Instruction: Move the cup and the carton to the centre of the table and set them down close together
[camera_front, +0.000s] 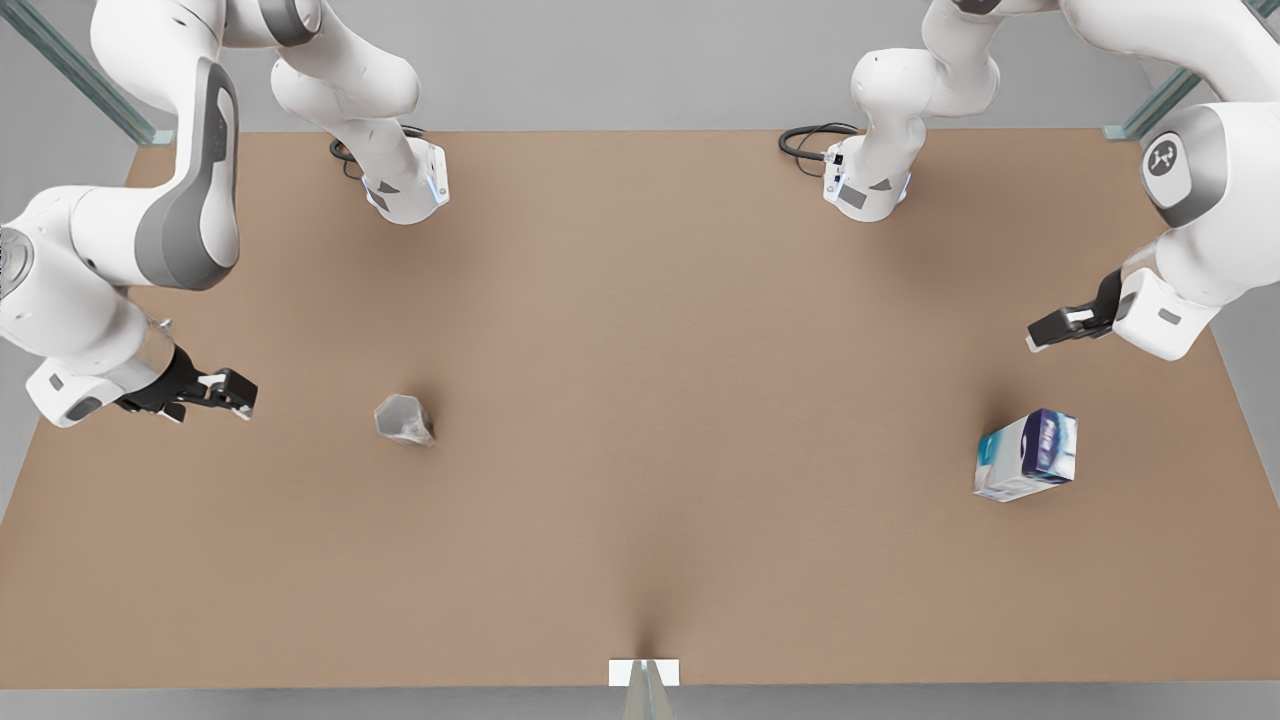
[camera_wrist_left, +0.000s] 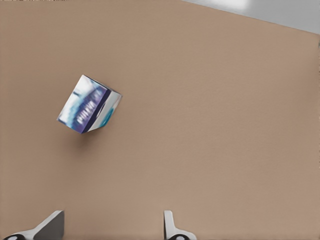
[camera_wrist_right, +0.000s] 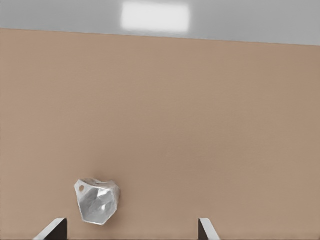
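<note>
The cup and the carton are seen far apart on the table, either side of its centre. Left gripper is held spread near carton, right gripper spread beside cup, both empty

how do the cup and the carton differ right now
The cup is silvery-grey, faceted and tapered; the carton is a boxy white, teal and dark blue pack. The cup is smaller. It sits at the front view's left, the carton at its right. Both rest on the table, ungripped.
</note>
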